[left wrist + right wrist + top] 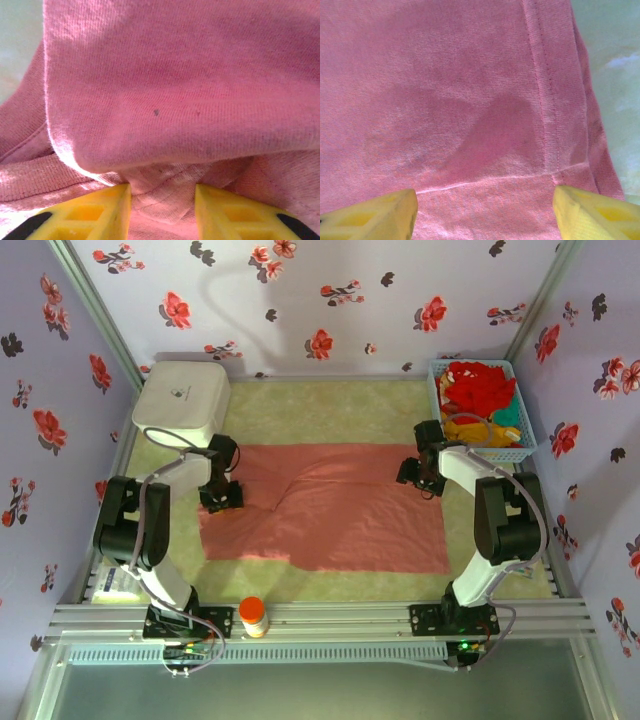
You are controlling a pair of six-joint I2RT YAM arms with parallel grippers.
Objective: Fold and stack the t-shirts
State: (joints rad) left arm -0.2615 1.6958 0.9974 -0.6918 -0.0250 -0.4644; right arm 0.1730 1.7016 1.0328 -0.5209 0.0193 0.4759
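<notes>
Counter (330, 400) of pale green matting fills the middle of the top view, and on it the salmon-pink short-sleeved cloth t-shirt (330, 510) lies spread flat at the centre, its long axis running from left to right across the frame. A white rounded plastic box (180, 400) stands at the upper left, and a light-blue lattice basket (436, 400) at the upper right holds the bright red, orange-yellow and teal t-shirts (480, 385). The left hand (222, 498) sits on the pink shirt's left edge, its yellow fingers (100, 210) narrow with a bunched fold between them; whether that fold is truly clamped I cannot tell. The right hand (415, 478) hangs over the right edge, spread wide and holding nothing, its fingers (590, 210) straddling the stitched hem. Each hand is thus at its own end of the long axis, so a fold would likely carry one end toward the other. A small orange-capped bottle (253, 616) stands at the bottom centre.
</notes>
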